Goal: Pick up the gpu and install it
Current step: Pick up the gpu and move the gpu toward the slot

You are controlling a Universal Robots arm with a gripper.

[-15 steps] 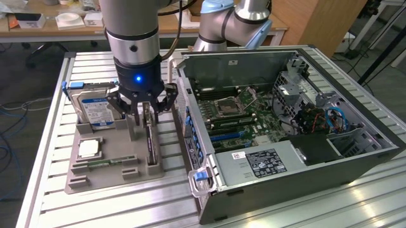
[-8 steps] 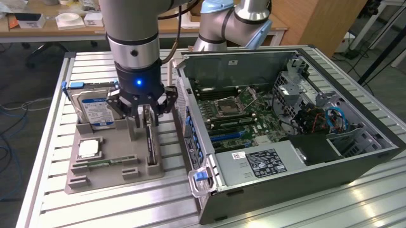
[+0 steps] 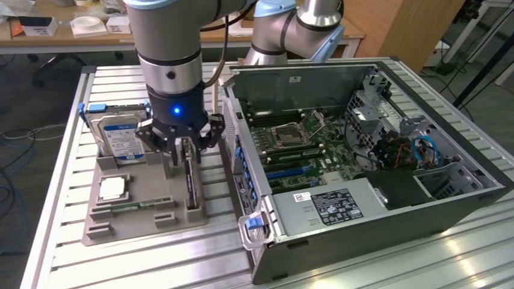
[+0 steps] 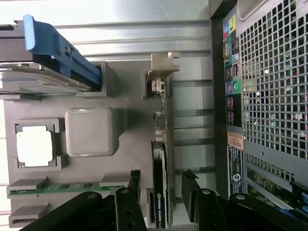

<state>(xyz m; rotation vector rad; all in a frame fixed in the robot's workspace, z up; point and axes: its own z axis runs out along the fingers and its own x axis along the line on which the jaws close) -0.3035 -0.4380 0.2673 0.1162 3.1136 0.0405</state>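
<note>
The gpu (image 3: 191, 188) is a thin black card standing on edge in a slot of the grey holder (image 3: 144, 227), on the exterior view's left. My gripper (image 3: 183, 149) hangs right over it, open, with one finger on each side of the card. In the wrist view the gpu (image 4: 160, 159) runs between the two black fingers (image 4: 135, 182), with a small gap on either side. Its metal bracket (image 4: 163, 72) sits at the far end. The open computer case (image 3: 321, 78) lies beside the holder, and its motherboard (image 3: 313, 150) is exposed.
The holder also carries a silver hard drive (image 3: 120, 137) with a blue caddy, a processor chip (image 3: 112, 188) and a green memory stick (image 3: 129, 208). The case's rear panel (image 4: 269, 96) stands close beside the gpu. Slatted metal table (image 3: 120, 265) underneath.
</note>
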